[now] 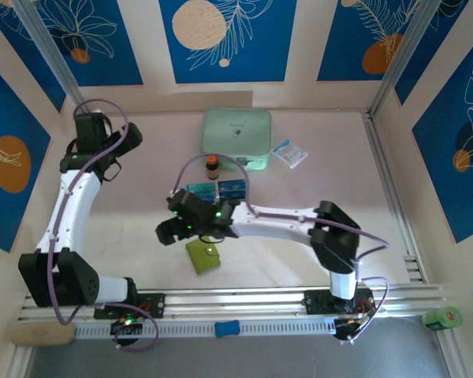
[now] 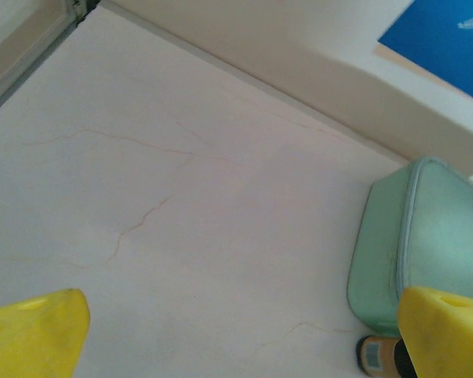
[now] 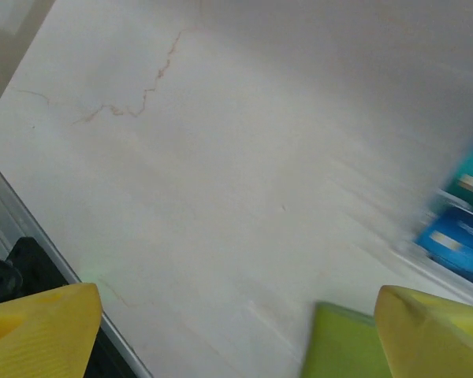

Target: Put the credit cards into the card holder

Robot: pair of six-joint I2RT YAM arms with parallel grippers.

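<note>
The right gripper (image 3: 238,315) is hanging low over the table (image 1: 126,205) with its yellow fingers (image 3: 39,329) standing wide apart and only bare tabletop lying between them. The olive-green card holder (image 1: 205,255) is lying closed on the table just in front of the right arm's wrist; in the right wrist view its corner (image 3: 339,348) is showing just beside the right-hand finger, and whether the two are touching is not clear. The credit cards (image 1: 217,189), blue and teal, are lying side by side just beyond the gripper, near a small brown bottle (image 1: 212,167); the right wrist view is showing them blurred at its right edge. Behind the bottle a mint-green zip case (image 1: 236,135) is sitting, with a clear packet (image 1: 289,153) beside it. The left gripper (image 2: 240,331) is moving over the far left part of the table, its fingers spread wide and holding nothing, well apart from the cards and the card holder
</note>
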